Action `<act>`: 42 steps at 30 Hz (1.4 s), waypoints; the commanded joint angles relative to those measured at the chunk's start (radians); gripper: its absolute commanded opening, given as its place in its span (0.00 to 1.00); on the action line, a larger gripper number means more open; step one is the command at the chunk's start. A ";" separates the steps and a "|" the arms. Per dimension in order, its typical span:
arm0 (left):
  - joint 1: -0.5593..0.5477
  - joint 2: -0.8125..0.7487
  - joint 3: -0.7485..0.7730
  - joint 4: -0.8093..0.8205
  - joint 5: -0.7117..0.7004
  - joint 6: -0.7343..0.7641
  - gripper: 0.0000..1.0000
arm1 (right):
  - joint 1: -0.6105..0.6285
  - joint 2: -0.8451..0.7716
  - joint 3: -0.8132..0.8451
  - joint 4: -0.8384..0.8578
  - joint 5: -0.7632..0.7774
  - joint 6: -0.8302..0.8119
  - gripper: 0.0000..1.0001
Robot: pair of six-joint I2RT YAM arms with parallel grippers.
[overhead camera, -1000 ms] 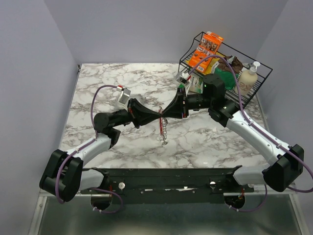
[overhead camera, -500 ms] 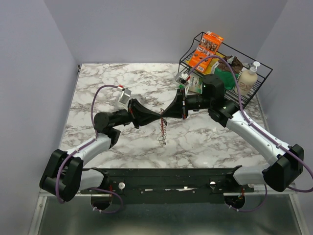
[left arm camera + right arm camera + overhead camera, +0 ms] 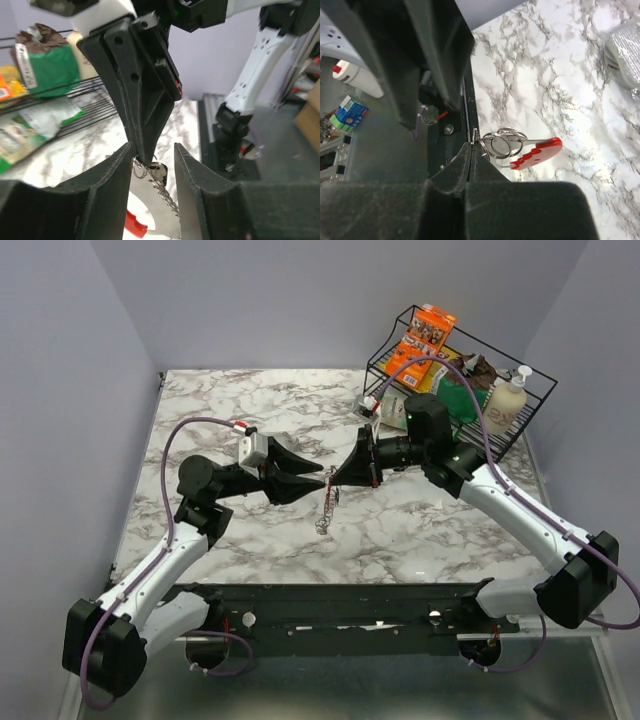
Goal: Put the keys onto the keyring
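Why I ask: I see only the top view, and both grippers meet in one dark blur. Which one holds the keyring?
Observer: The right gripper is shut on a silver ring of the keyring; its red tag sticks out sideways.
Operator: And the left one?
Observer: The left gripper is open, its fingers either side of the right gripper's tip.
Operator: Is a key on yet?
Observer: Unclear: a small silver piece hangs with the rings, too blurred to name.

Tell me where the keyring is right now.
In the top view the keyring hangs above the middle of the marble table, pinched by the right gripper, close in front of the open left gripper.
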 commanded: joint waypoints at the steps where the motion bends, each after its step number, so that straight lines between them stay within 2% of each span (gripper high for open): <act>1: -0.004 -0.055 0.114 -0.547 -0.008 0.374 0.49 | -0.001 0.031 0.055 -0.087 0.009 -0.066 0.01; 10: -0.005 0.023 0.350 -1.073 0.001 0.684 0.49 | 0.001 0.086 0.151 -0.310 0.024 -0.227 0.01; 13: -0.009 0.069 0.430 -1.207 0.017 0.773 0.48 | 0.001 0.113 0.176 -0.379 0.059 -0.270 0.01; 15: -0.010 0.092 0.453 -1.238 0.020 0.807 0.49 | 0.001 0.132 0.175 -0.402 0.064 -0.280 0.01; 20: -0.021 0.140 0.443 -1.223 0.005 0.794 0.47 | 0.001 0.155 0.098 -0.333 0.045 -0.251 0.01; 29: -0.042 0.165 0.271 -0.954 -0.103 0.604 0.50 | 0.001 0.253 -0.040 -0.175 -0.018 -0.192 0.01; 35: -0.053 0.215 0.249 -0.927 -0.117 0.590 0.49 | 0.001 0.340 -0.043 -0.152 0.019 -0.185 0.01; 42: -0.062 0.257 0.229 -0.882 -0.114 0.598 0.48 | 0.001 0.362 -0.037 -0.149 0.117 -0.187 0.01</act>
